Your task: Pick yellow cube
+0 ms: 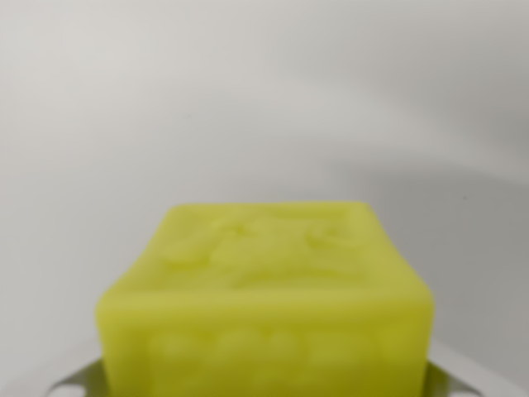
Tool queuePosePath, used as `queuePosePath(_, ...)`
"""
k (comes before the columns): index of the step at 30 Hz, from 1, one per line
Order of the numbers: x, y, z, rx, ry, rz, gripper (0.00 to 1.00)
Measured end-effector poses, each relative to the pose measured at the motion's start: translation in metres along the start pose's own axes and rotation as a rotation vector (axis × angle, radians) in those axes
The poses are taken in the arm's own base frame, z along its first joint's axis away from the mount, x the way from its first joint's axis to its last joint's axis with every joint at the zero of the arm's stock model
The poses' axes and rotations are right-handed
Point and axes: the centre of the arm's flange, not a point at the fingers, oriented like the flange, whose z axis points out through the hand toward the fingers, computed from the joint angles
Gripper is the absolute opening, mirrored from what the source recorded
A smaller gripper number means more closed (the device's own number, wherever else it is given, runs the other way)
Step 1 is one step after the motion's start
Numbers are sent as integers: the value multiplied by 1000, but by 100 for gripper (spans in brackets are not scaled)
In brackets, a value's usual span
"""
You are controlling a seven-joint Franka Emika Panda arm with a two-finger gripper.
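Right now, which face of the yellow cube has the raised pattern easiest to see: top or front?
The top face of the yellow cube. Its embossed relief shows faintly; the front face is blurrier and cut off by the frame's bottom edge.

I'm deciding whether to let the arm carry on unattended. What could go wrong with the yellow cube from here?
The yellow cube sits blurred and very close to the camera, so grip contact can't be confirmed. Only pale gripper parts show at its lower corners; if the hold is shallow, the cube might slip.
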Motion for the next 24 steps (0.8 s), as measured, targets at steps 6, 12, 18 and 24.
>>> queuePosePath(6,0,0,-10,0,0,0,0)
queuePosePath(12,0,0,-20,0,0,0,0)
queuePosePath(18,0,0,-30,0,0,0,0)
queuePosePath(24,0,0,-40,0,0,0,0)
